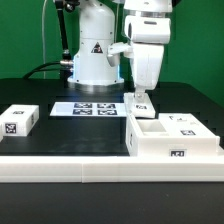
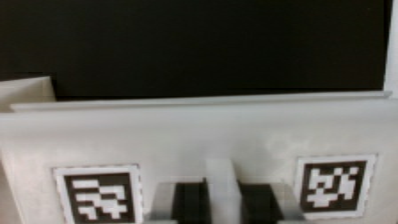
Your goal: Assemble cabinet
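Nearest, in the exterior view, we see a white rail (image 1: 60,165) along the front edge of the black tabletop (image 1: 70,135). Just behind it, toward the exterior view's right, stands the cabinet box body (image 1: 160,140), open on top, with a tagged slab (image 1: 188,122) touching its far right side. A loose tagged panel (image 1: 20,121) lies well apart near the exterior view's left edge, with bare tabletop between it and the box.

Over the box's rear left corner we see the pincer (image 1: 140,94) pointing down, gripping a small upright panel (image 1: 140,103). Beyond lie the marker board (image 1: 85,108) and the robot base (image 1: 93,55).

The wrist view alone shows the pincer (image 2: 217,198) close up. Its dark fingers (image 2: 187,202) stand nearly together with a thin white strip between them. Behind them is a white tagged face (image 2: 214,135) carrying one tag (image 2: 98,195) on either side. We cannot tell which part this face belongs to.
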